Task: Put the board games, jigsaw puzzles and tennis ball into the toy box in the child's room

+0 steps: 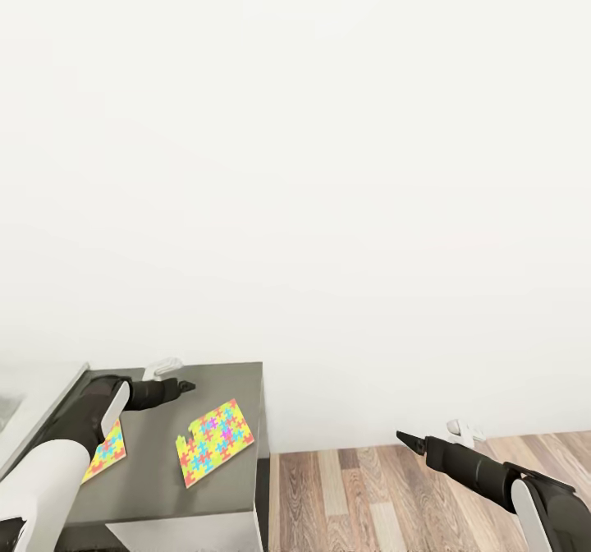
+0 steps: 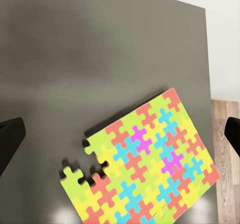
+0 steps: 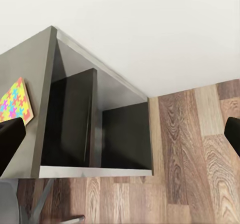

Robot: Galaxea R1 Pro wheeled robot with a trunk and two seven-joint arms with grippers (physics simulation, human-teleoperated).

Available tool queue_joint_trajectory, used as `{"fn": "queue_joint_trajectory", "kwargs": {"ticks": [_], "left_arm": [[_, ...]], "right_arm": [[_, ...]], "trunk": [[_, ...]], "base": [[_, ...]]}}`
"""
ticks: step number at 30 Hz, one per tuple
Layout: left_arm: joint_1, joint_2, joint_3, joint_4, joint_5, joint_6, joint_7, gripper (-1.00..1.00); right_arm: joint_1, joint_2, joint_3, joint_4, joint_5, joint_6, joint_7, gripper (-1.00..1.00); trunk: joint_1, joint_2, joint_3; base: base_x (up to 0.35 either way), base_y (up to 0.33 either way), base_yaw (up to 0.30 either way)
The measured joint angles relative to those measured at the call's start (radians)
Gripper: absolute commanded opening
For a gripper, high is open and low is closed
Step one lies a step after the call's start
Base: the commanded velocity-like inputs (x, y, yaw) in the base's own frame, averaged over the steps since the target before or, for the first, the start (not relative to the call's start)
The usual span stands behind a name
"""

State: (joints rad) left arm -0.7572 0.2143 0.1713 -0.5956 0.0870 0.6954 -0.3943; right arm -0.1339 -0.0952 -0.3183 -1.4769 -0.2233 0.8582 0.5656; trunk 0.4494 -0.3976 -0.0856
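left gripper [image 1: 185, 387] jaws apart over dark grey table end [image 1: 238, 375] | two jigsaw puzzles [image 1: 214, 441] [image 1: 107, 452] on it | right gripper [image 1: 405, 438] jaws apart, above wood floor [image 1: 369, 494] beside table | white wall [image 1: 328, 166] behind

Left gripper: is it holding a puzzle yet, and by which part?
No, nothing is held. The left gripper is open above the dark table end, its fingers wide apart over the jigsaw puzzle. The right gripper is open over the floor.

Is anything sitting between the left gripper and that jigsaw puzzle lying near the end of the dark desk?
Nothing visible. The left gripper hovers open over bare dark desk top, and the jigsaw puzzle lies flat and uncovered close by.
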Motion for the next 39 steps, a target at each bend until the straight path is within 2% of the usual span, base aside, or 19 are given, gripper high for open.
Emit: {"fn": "queue_joint_trajectory", "kwargs": {"ticks": [35,39], "left_arm": [[0.0,0.002,0.001,0.003,0.003,0.0,-0.006,1.0],[0.0,0.002,0.001,0.003,0.003,-0.001,-0.03,1.0]], "right_arm": [[0.0,0.001,0.001,0.0,0.0,-0.001,0.001,1.0],[0.001,0.0,0.001,0.0,0.0,-0.001,0.001,1.0]], "trunk": [[0.0,0.0,-0.058],[0.0,0.0,-0.064]], "base": [[0.0,0.0,0.0],[0.0,0.0,0.0]]}}
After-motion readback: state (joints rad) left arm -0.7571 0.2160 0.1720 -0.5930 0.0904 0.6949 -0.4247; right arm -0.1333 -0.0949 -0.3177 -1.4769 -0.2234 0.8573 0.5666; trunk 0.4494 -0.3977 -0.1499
